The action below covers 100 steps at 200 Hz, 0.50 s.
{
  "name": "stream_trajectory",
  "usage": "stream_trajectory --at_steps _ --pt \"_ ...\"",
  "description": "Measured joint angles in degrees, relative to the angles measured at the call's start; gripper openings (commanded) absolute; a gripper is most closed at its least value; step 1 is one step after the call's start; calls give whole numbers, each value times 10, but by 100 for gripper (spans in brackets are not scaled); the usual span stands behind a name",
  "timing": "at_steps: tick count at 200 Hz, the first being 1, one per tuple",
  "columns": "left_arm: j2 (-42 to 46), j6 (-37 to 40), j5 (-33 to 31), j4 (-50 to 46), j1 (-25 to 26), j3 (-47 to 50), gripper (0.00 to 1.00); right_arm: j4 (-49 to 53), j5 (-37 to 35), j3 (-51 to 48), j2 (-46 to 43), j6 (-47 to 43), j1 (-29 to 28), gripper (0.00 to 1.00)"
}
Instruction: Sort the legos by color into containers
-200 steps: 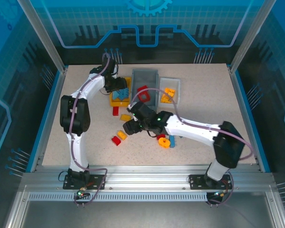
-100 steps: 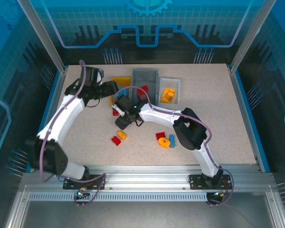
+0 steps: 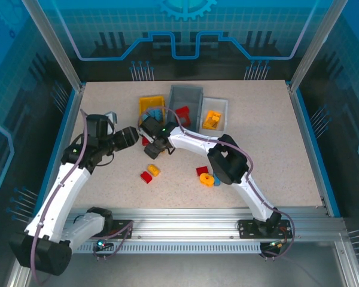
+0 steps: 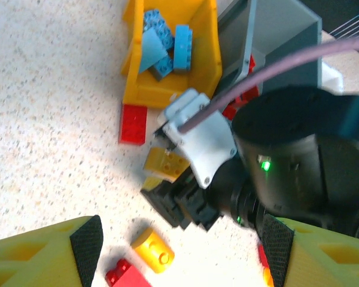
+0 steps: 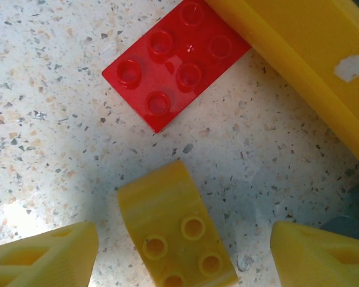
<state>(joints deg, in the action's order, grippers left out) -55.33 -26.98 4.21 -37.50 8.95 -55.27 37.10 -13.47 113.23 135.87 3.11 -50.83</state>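
The right gripper (image 5: 182, 260) hung with jaws spread astride a yellow brick (image 5: 170, 233) on the table, beside a red brick (image 5: 176, 63) by the yellow bin (image 5: 299, 54); a pick looked in hand. Next it should close, lift and carry to the white bin (image 3: 223, 103). The left gripper (image 4: 179, 245) was spread and empty

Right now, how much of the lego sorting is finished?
Partly done: blue bricks sit in the yellow bin, orange bricks in the white bin, a red brick in the grey bin. In hand: the right claw hangs open over a yellow brick beside a red plate. Left: several loose bricks nearer the arms.
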Motion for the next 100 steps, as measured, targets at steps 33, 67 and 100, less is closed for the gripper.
stream_trajectory --at_steps 33,67,100 --pt "30 -2 1 -21 0 7 74 4 6 9 18 -2 3 63" --pt "58 -2 1 -30 0 7 74 4 29 14 24 -1 4 46" --pt "59 -6 0 -31 0 7 74 2 39 12 23 1 3 27"
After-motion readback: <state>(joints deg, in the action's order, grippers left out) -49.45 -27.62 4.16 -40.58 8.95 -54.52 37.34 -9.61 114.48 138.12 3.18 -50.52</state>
